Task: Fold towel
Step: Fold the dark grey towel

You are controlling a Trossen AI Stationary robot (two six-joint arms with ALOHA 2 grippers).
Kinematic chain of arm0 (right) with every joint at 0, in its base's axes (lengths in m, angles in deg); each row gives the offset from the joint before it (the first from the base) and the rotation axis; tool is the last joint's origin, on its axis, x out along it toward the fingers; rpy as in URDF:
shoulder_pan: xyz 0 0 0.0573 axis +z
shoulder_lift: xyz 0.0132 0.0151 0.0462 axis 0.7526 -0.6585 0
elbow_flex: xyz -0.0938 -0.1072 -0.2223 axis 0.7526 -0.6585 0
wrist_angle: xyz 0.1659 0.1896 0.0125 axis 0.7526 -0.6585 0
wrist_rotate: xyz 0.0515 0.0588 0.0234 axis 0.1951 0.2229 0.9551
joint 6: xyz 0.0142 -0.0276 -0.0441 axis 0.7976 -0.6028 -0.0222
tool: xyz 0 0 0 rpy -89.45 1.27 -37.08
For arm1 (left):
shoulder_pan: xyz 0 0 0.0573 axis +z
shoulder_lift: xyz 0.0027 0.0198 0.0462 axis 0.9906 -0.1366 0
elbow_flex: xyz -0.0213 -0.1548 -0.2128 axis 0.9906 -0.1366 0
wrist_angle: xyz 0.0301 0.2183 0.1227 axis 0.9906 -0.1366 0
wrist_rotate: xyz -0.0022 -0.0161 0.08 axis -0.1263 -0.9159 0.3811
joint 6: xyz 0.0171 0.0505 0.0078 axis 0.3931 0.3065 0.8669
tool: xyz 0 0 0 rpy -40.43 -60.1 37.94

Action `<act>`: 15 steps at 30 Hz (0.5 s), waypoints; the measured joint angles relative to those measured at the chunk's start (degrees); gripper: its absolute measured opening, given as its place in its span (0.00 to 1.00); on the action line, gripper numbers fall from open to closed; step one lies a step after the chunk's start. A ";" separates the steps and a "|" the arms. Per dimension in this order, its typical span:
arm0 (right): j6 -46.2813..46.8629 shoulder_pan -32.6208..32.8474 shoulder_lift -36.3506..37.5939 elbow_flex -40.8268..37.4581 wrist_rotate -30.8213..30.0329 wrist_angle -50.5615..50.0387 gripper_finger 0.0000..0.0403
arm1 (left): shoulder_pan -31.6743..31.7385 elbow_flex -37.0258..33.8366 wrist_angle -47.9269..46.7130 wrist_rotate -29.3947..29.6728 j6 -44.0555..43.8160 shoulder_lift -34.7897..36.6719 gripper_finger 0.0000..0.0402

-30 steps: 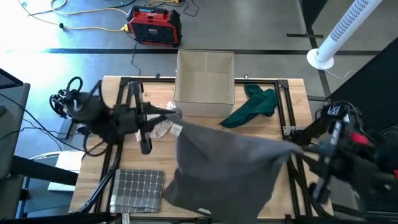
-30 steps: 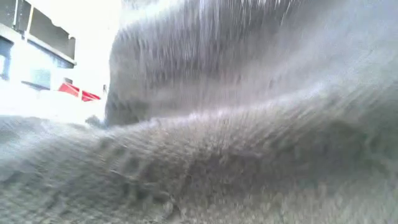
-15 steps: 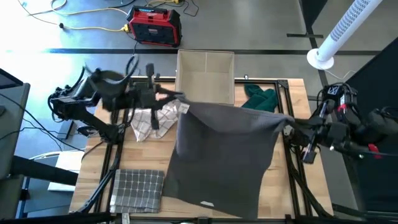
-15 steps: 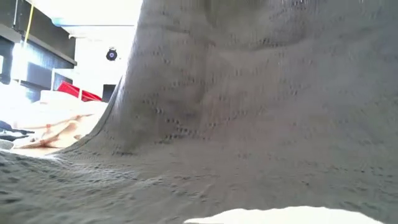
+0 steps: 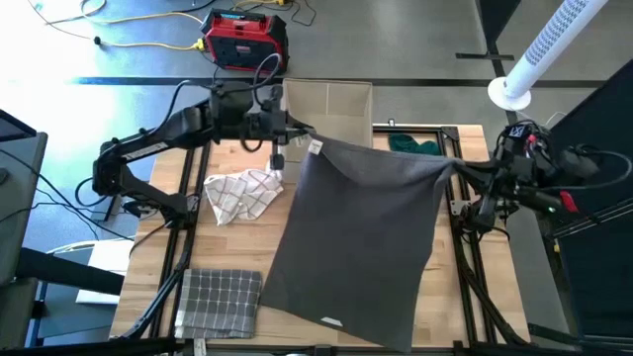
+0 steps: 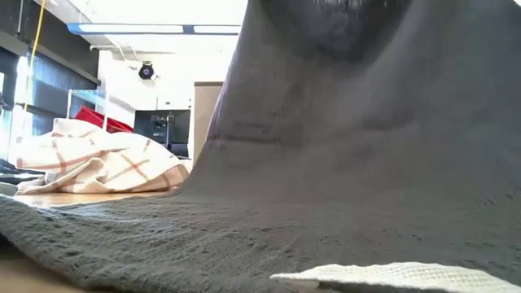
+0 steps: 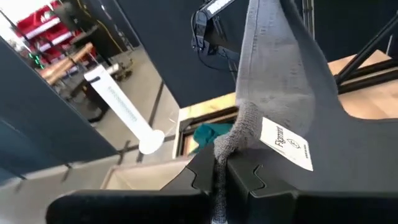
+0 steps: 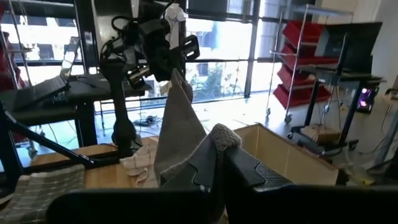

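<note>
A large grey towel (image 5: pixel 361 237) is stretched between my two grippers over the middle of the table. Its near end (image 5: pixel 326 314) lies on the tabletop, and in the low view it (image 6: pixel 350 146) fills most of the picture. My left gripper (image 5: pixel 300 136) is shut on the towel's far-left corner, in front of the box. My right gripper (image 5: pixel 457 170) is shut on the far-right corner by the table's right rail. The left wrist view shows a white label (image 7: pixel 286 144) beside the held corner. My left gripper pinches the towel's far-left corner (image 7: pixel 235 134) between its two fingers, bunched up right beside the label. The fingers come nearly level from the table's left. The cloth runs from there to the other arm. My right gripper pinches the far-right corner (image 8: pixel 222 135) between its two fingers, the cloth bunched into a small wad at the fingertips. The fingers come level from the table's right. The top edge (image 5: pixel 381 153) runs taut to the left gripper, and the towel slopes down to the table.
An open cardboard box (image 5: pixel 326 109) stands at the far middle, with a green cloth (image 5: pixel 410 145) to its right. A white-and-red checked cloth (image 5: pixel 237 193) lies crumpled at the left. A folded grey plaid towel (image 5: pixel 218 302) lies at the near left corner.
Both grippers have gone toward the table's far edge and down, staying shut on the towel's corners. The held edge has travelled with them and is now drawn straight. The towel has spread out flatter, while its near end has stayed on the table.
</note>
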 joint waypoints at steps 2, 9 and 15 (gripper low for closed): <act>0.57 0.09 3.08 -2.73 -0.01 0.00 0.00 | 2.35 -2.03 0.76 -2.20 -0.65 0.26 0.00; 2.91 2.25 7.74 -8.82 -0.01 -0.04 0.00 | 6.08 -10.21 -2.35 -7.83 -2.46 6.62 0.00; 12.61 8.58 5.69 -13.61 0.14 -0.39 0.00 | 4.24 -22.67 -4.88 -10.59 -7.33 15.89 0.00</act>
